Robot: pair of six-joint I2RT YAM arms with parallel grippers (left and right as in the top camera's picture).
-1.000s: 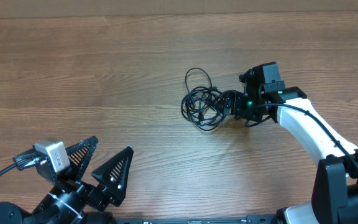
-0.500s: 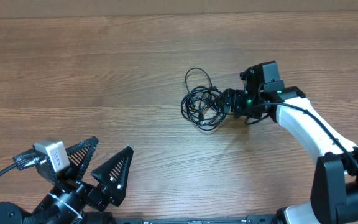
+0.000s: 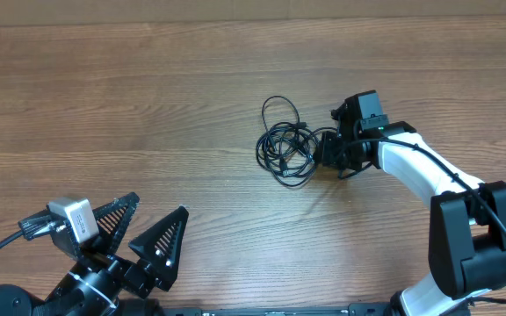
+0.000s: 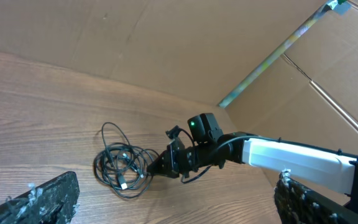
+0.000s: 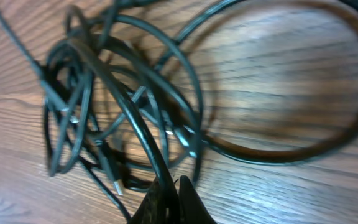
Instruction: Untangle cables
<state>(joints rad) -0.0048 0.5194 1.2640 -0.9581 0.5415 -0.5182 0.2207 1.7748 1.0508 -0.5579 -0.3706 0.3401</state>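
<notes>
Overhead view. Thin black cables [image 3: 286,151] lie in one loose knot on the brown wood-grain bench [image 3: 130,96], about mid-depth and a little toward the right edge. Well apart from every corner.

- Knot shape: roughly round, with no strong long axis. One free loop sticks out toward the far edge, and the dense coils sit on the near side of it.
- Right tool [image 3: 322,149]: at the knot's right flank, touching it and pointing toward the left edge. The white forearm trails back toward the near-right corner.
- Right wrist view: the tool's tips [image 5: 166,186] are pressed together, with no gap showing. One strand of the cables [image 5: 123,112] runs diagonally down into the tips. It looks pinched there, though the exact contact is partly hidden by the tips themselves.
- Left tool [image 3: 158,204]: near the near-left corner, fingers spread wide and nothing between them. It is well apart from the knot, so the right arm is plainly the nearer one.

Key relation: the whole knot lies leftward of the right tool, along the tool's own pointing line. Judgement: a draw back toward the right edge would tension the pinched strand against the coils. Nothing pins the far side, so the knot may simply drag along in one lump.
</notes>
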